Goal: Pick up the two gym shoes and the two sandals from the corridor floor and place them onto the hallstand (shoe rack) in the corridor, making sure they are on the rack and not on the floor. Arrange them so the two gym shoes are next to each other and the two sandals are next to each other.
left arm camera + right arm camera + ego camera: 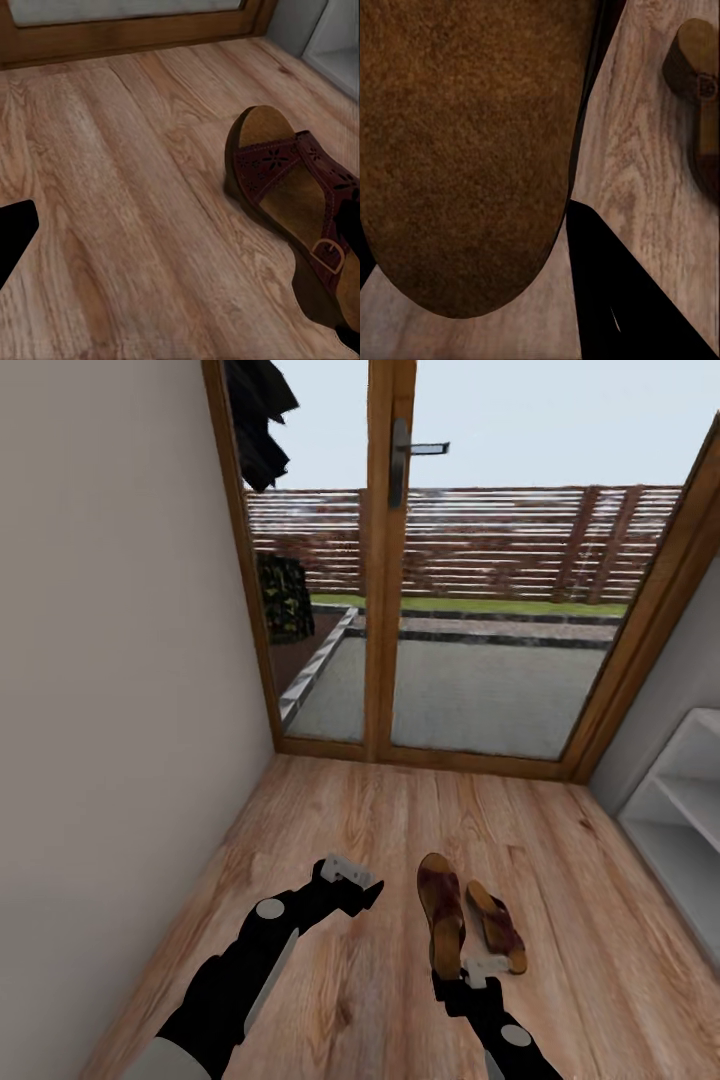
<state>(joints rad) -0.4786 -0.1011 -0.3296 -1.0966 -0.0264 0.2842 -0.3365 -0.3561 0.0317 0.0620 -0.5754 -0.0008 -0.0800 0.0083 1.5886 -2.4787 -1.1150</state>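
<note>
- Right pincer sits at the heel end of the nearer sandal, its black fingers on either side of the heel; it looks closed on that sandal, though the contact itself is hard to make out from the head camera.
- From the right wrist camera, the sandal's brown insole looms very close, with one dark finger beside it over the wood floor.
- Left pincer hangs above bare floor, to the left of the sandals, holding nothing; its black fingers stand apart with a clear gap.
- Second sandal lies flat on the floor just to the right of the first, roughly parallel to it, heel pointing toward the glass door.
- Seen from the left wrist camera, the held sandal shows a dark red patterned strap, a tan insole and a small buckle.
- White shoe rack stands against the right wall, well apart from the sandals, its open shelves facing the corridor.
</note>
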